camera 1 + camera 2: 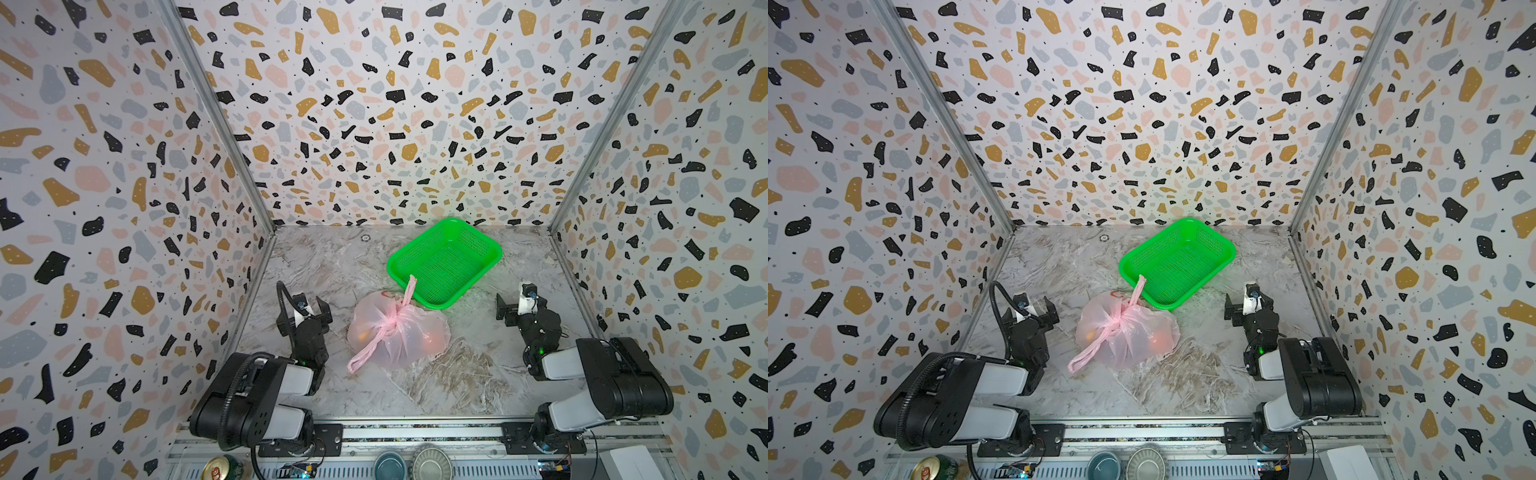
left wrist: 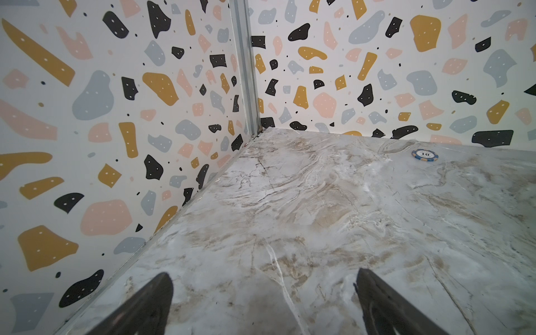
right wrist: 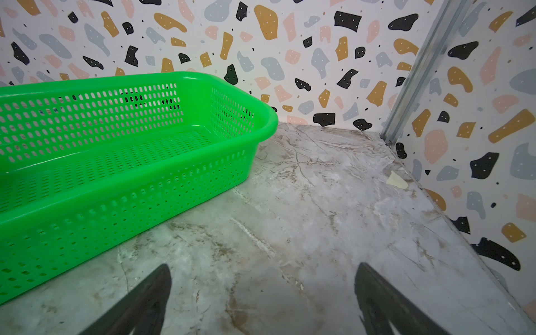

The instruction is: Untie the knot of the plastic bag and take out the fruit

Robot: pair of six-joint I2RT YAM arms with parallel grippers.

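Setting: robot-lab test booth. Terrazzo-print wall panels (image 1: 395, 104) at 9, 12 and 3 o'clock, joined by aluminium corner posts (image 1: 218, 116). Marble-look worktop (image 1: 436, 386). Slotted metal rail (image 1: 415, 432) at 6 o'clock, left arm (image 1: 249, 407) and right arm (image 1: 615, 386) mounted on it. Bare circuit board (image 1: 297, 469) and drink can (image 1: 222, 469) at the front edge.

Marble table (image 1: 457, 374): pink bag (image 1: 417, 347), green basket (image 3: 145, 203), chip (image 2: 425, 155).

Green basket (image 1: 444, 262) rear-ctr; chip (image 2: 425, 154) by back wall; can (image 1: 222, 469) front.
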